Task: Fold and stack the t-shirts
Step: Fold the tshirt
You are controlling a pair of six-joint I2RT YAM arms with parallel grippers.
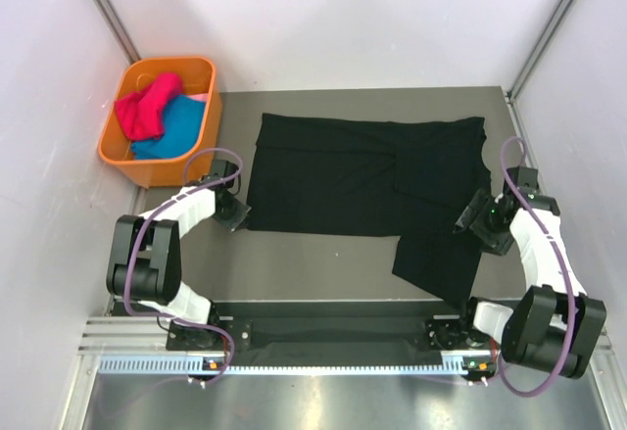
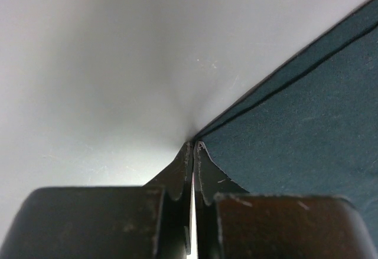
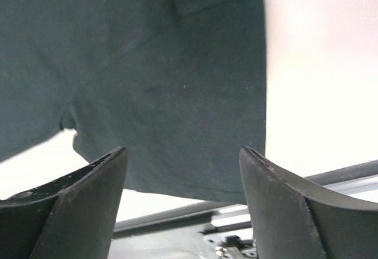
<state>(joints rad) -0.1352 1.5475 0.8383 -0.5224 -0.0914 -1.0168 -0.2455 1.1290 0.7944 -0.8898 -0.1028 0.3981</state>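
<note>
A black t-shirt lies spread on the grey table, with one flap hanging toward the near right. My left gripper is at the shirt's near left corner. In the left wrist view its jaws are shut, tips pinching the shirt's hem edge. My right gripper is at the shirt's right side above the flap. In the right wrist view it is open and empty, with the black fabric beyond its fingertips.
An orange bin stands at the far left and holds a red shirt and a blue shirt. White walls enclose the table. A metal rail runs along the near edge between the arm bases.
</note>
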